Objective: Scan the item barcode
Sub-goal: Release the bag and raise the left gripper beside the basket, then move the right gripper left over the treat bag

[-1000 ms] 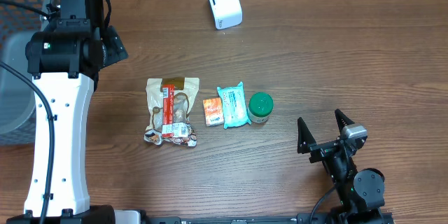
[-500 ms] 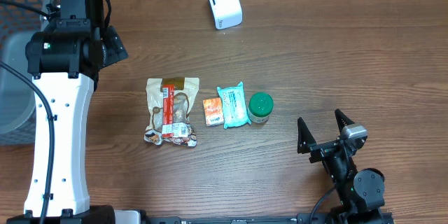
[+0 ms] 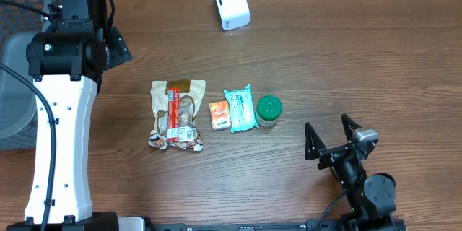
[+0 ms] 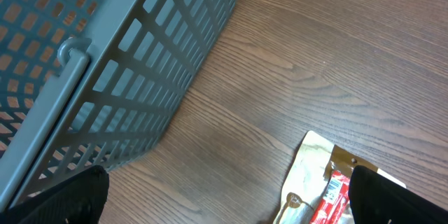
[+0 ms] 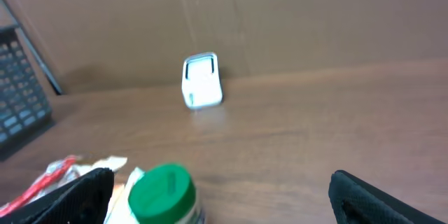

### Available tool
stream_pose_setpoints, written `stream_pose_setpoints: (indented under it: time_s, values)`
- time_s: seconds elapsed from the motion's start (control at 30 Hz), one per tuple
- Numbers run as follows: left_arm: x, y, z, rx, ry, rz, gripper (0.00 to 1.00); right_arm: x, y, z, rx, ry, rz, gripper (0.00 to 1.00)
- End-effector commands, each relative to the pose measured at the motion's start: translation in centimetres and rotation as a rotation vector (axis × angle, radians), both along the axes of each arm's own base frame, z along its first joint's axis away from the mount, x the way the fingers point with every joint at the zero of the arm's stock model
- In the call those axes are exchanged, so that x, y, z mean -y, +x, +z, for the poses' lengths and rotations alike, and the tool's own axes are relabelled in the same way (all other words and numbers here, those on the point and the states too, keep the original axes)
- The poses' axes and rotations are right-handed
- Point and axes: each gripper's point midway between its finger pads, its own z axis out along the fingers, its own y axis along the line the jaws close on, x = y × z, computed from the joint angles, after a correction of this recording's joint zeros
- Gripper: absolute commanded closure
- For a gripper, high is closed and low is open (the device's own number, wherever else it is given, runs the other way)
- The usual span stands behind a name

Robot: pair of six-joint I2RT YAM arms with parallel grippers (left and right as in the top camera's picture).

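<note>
Several items lie in a row mid-table: a snack bag (image 3: 177,114) with a red label, a small orange box (image 3: 219,115), a teal packet (image 3: 240,108) and a green-lidded jar (image 3: 268,110). No barcode shows in any view. The white scanner (image 3: 231,4) stands at the far edge. My right gripper (image 3: 325,122) is open and empty, low at the front right, facing the jar (image 5: 162,189) and the scanner (image 5: 201,80). My left gripper (image 4: 231,206) is open and empty, hovering between the basket and the snack bag (image 4: 329,182).
A grey mesh basket (image 3: 14,14) sits at the table's left edge, close beside the left arm (image 3: 65,79); its wall (image 4: 105,63) fills the upper left of the left wrist view. A brown wall rises behind the scanner. Bare wood lies between the items and the scanner.
My right gripper has shifted slightly to the left, toward the jar. The left arm and the items have not moved.
</note>
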Motion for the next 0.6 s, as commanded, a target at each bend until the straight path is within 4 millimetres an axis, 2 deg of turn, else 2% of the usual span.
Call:
stream_pose_setpoints:
  time_s: [0.0, 0.13, 0.3, 0.4, 0.57]
  values:
    - [-0.5, 0.1, 0.4, 0.001, 0.026, 0.005, 0.00, -0.1, -0.6, 2.7, 0.028, 0.033, 0.012, 0.00]
    - [-0.5, 0.1, 0.4, 0.001, 0.026, 0.005, 0.00, 0.6, -1.8, 6.8, 0.046, 0.017, -0.012, 0.00]
    - [-0.5, 0.1, 0.4, 0.001, 0.026, 0.005, 0.00, 1.0, -3.3, 14.2, 0.063, 0.021, -0.013, 0.00]
    - [-0.5, 0.1, 0.4, 0.001, 0.026, 0.005, 0.00, 1.0, -3.5, 17.3, 0.014, 0.010, -0.014, 0.00]
    - [-0.5, 0.1, 0.4, 0.001, 0.026, 0.005, 0.00, 0.9, -2.6, 20.7, -0.161, -0.030, -0.018, 0.00]
